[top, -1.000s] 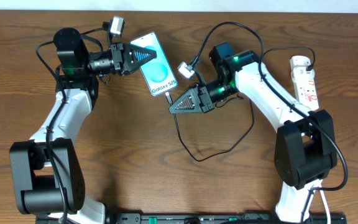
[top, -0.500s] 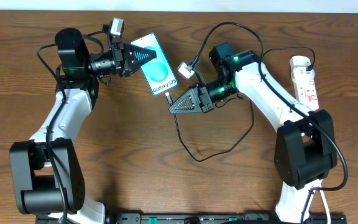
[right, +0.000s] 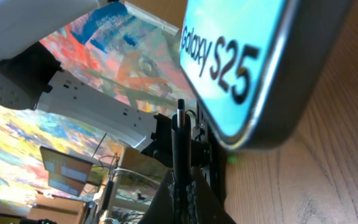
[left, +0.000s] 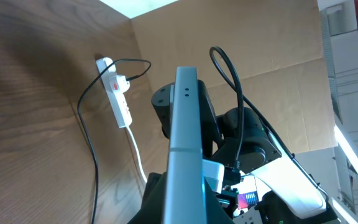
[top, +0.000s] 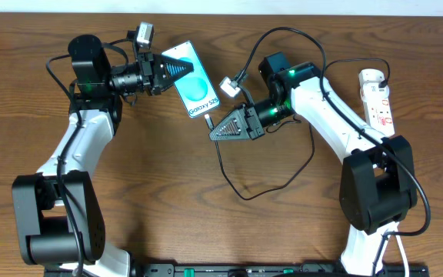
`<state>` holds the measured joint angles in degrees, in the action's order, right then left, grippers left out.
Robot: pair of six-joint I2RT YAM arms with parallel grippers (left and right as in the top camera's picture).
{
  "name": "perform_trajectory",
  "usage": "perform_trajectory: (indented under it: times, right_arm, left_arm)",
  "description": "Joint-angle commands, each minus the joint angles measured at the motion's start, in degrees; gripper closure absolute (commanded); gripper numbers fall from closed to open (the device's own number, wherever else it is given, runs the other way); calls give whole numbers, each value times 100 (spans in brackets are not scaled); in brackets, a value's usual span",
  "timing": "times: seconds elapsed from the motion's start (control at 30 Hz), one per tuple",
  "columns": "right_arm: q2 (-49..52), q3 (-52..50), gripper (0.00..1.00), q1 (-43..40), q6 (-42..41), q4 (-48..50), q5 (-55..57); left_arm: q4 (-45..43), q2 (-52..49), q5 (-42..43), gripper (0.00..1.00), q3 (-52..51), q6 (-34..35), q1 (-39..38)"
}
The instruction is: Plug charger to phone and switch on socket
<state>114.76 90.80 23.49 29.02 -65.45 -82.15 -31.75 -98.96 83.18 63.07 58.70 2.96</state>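
Note:
The phone [top: 193, 85], cyan screen reading "Galaxy S25", is held tilted above the table's upper middle. My left gripper [top: 177, 69] is shut on its upper part; the left wrist view shows the phone's edge [left: 185, 143] between the fingers. My right gripper [top: 215, 131] is shut on the charger's plug end [right: 180, 143], just below the phone's bottom edge [right: 253, 81]. The plug tip points at the phone, a small gap apart. The black charger cable [top: 283, 181] loops back toward the white socket strip [top: 379, 100] at the far right, which also shows in the left wrist view [left: 118, 93].
The charger cable loops across the table between the arms and behind the right arm [top: 283, 35]. The socket's white cord [left: 135, 155] runs along the table. The wooden table top [top: 168, 200] stretches toward the front.

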Motion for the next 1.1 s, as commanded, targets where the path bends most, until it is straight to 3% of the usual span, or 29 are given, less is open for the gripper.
perform_trajectory:
  times: [0.0,1.07]
  right_arm:
    - [9,96,99,-20,-219,44,-50]
    - [9,96,99,-20,-629,181,-92]
  left_arm:
    - [-39,-7,15,93,52,46,28]
    - [-39,-7,208,93,52,24,28]
